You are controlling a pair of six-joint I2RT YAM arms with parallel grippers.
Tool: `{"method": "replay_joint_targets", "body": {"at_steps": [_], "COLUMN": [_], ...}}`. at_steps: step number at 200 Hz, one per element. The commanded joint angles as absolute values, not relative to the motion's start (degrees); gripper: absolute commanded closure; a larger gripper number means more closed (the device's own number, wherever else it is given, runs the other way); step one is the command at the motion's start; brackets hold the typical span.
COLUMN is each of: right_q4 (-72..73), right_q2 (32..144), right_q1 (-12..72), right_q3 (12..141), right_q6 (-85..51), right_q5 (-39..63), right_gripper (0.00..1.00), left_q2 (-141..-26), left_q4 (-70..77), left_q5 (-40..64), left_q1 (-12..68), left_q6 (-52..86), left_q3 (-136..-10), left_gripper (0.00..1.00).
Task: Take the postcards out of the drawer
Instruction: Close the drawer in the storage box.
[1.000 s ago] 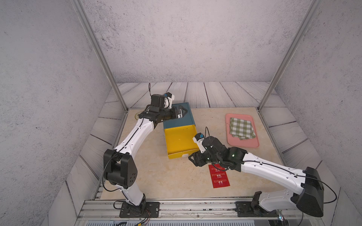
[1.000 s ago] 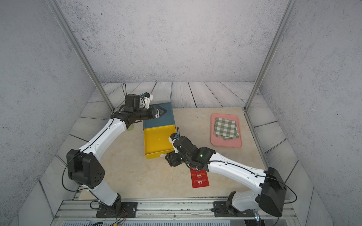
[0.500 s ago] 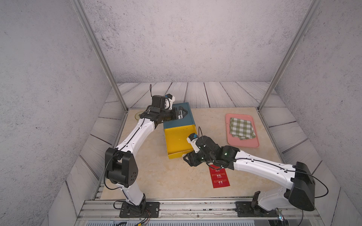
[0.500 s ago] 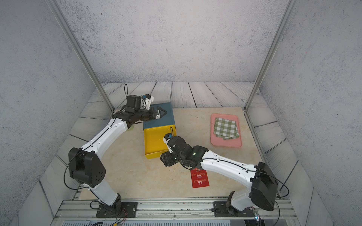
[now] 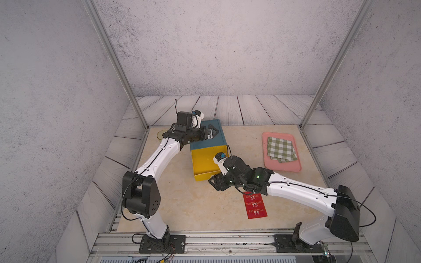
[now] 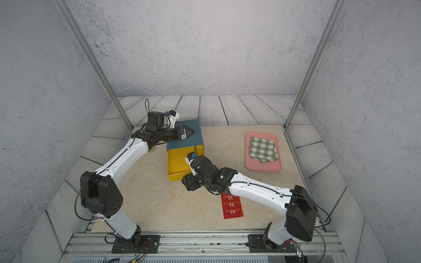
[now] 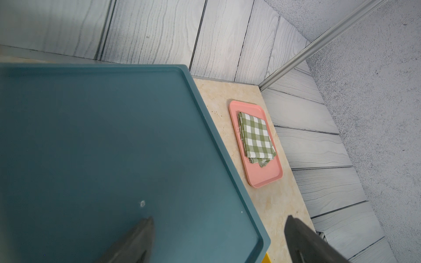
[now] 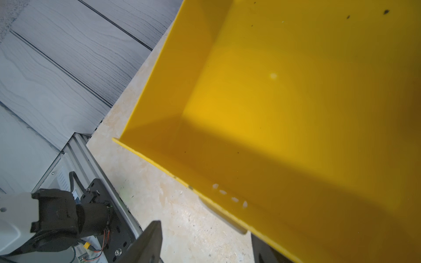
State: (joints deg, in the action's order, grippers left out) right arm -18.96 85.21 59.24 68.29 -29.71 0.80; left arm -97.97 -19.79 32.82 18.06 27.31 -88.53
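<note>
Looks nearly done to me: the yellow drawer (image 5: pixel 205 161) just ahead of the right gripper's (image 8: pixel 205 232) parted, empty fingers seems bare, the postcards (image 5: pixel 254 206) lie on the table (image 5: pixel 182 205) behind them, and the left gripper (image 7: pixel 218 217) hangs wide open over the teal cabinet (image 5: pixel 215 134).

Pink tray (image 5: pixel 286 167) far right on beige marble worktop (image 5: pixel 182 205), folded grn/wht checked cloth (image 5: pixel 282 149) lying in it, sm yellowish disc (image 5: pixel 162 134) at far-left corner, grey plank surround (image 5: pixel 227 109)
</note>
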Motion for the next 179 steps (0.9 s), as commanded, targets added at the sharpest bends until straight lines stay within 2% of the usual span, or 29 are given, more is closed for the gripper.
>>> {"method": "replay_joint_targets", "body": {"at_steps": [1,70,179], "right_q4": [-14.93,-3.74,11.25], "right_q2": [86.07,86.22,92.82], "right_q1": [59.50,59.56,59.50], "right_q3": [68.12,63.15,61.40], "right_q6": [-28.74,-27.00,-19.70], "right_q5": [-3.61,-10.53,-19.15], "right_gripper": [0.34,0.34,0.33], "left_q2": [-98.78,-98.77,-99.16], "left_q4": [-19.23,-19.86,-20.30], "left_q5": [32.78,33.19,34.28], "left_q1": [17.50,17.23,16.52], "left_q6": [27.73,28.30,29.18], "left_q3": [-87.87,-88.07,-88.42], "left_gripper": [0.04,0.04,0.04]}}
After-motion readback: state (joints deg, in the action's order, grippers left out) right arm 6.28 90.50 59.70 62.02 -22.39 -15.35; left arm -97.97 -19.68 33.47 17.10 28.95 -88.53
